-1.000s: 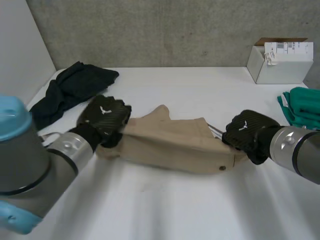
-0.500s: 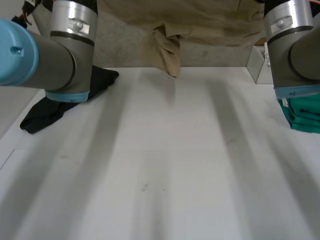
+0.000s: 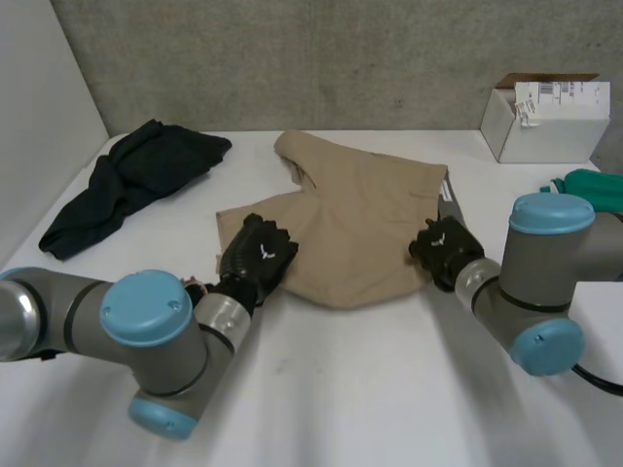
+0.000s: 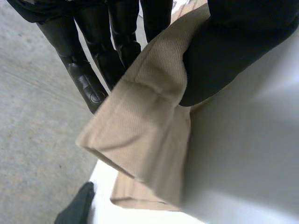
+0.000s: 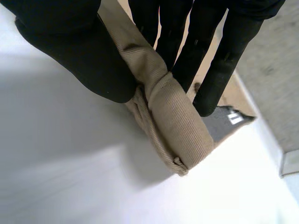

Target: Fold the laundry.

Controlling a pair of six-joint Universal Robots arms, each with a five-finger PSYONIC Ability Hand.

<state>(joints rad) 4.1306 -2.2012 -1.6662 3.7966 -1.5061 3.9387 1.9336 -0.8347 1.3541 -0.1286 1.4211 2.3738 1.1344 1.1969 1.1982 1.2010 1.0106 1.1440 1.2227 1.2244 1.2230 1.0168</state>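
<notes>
One tan garment (image 3: 360,219) lay spread flat across the middle of the white table (image 3: 370,389), its far end reaching toward the grey wall (image 3: 341,58). The left hand (image 3: 258,255) had it by the near left corner; from the left wrist view the cloth was pinched between thumb and fingers (image 4: 93,70), with a folded flap hanging beyond them. The right hand (image 3: 443,248) held the near right edge, a bunched roll of fabric squeezed between its thumb and fingers (image 5: 210,60). A black cloth (image 3: 136,175) sat heaped at the far left, well apart from the garment. A white box (image 3: 545,117) stood at the far right, with a green cloth (image 3: 589,185) just in front of it.
</notes>
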